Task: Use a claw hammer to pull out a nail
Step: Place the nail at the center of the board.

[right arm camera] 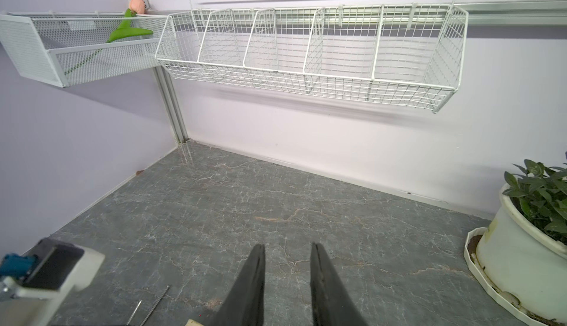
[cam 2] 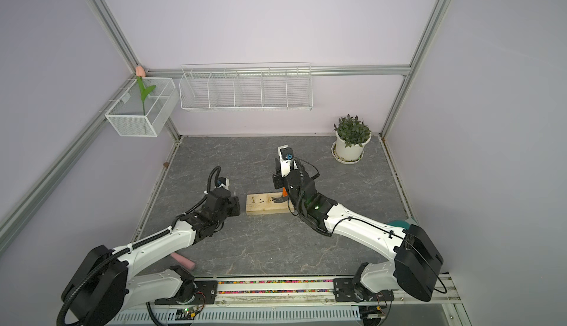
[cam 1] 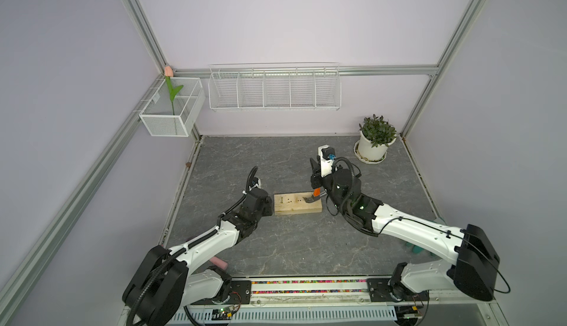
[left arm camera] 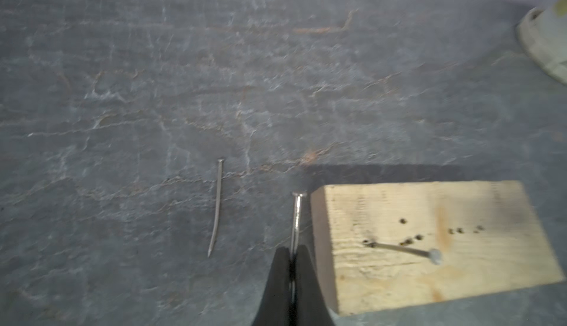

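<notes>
The claw hammer (cam 1: 312, 198) stands head-down on the right end of the wooden block (cam 1: 294, 211). Its silver forked claw lies on the wood, its orange neck band rises steeply, and its handle is hidden. A bent nail (left arm camera: 402, 249) leans low over the block's left end. Beside that end, the left pincer (left arm camera: 293, 252) pinches a straight nail (left arm camera: 297, 217).

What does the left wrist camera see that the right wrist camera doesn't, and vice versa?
Only the left wrist view: the wooden block's top with a slanted nail in it, and the left gripper pinching a straight nail. Only the right wrist view: the wire rack, the mesh basket with its tulip, and the right gripper, fingers apart. Both: the grey table, the white pot, and seemingly the straight nail and a loose nail beside it.
</notes>
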Available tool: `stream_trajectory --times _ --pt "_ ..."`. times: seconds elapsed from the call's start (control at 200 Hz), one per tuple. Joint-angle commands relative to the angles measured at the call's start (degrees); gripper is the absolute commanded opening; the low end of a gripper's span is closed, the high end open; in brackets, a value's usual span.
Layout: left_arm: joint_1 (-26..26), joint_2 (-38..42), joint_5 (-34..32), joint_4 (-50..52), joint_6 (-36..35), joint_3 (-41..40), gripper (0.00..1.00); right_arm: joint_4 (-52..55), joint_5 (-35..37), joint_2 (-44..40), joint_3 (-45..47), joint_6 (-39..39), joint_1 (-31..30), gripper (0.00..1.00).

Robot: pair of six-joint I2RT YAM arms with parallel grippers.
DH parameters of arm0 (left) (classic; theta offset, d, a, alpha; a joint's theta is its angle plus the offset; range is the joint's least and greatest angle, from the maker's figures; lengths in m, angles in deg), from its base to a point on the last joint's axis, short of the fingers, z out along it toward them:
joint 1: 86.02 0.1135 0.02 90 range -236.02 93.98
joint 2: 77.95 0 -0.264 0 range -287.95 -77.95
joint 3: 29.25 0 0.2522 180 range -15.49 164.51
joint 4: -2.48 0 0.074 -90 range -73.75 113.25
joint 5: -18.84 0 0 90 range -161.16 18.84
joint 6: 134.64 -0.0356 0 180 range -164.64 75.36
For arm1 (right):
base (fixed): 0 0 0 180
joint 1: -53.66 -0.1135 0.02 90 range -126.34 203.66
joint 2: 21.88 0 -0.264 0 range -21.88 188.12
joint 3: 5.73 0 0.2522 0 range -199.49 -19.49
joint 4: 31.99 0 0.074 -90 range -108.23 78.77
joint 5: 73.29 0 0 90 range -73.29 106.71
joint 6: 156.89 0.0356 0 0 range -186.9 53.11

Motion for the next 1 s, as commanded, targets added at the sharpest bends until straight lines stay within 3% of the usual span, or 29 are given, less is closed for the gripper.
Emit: stream_trajectory --times 0.0,0.54,0.995 --pt "0.5 -4.1 -5.1 4.2 1.2 4.2 0.00 -2.8 4.2 2.0 -2.9 -1.2 -1.4 0.07" --pt "1.1 -20.4 -4.8 3.7 -0.5 12.3 0.01 -2.1 7.9 7.2 -5.3 0.9 -3.3 0.07" --pt "1.3 -23.2 -4.2 6.5 -0.7 15.0 0.25 -3.1 9.2 6.6 -4.4 0.0 -3.4 0.07"
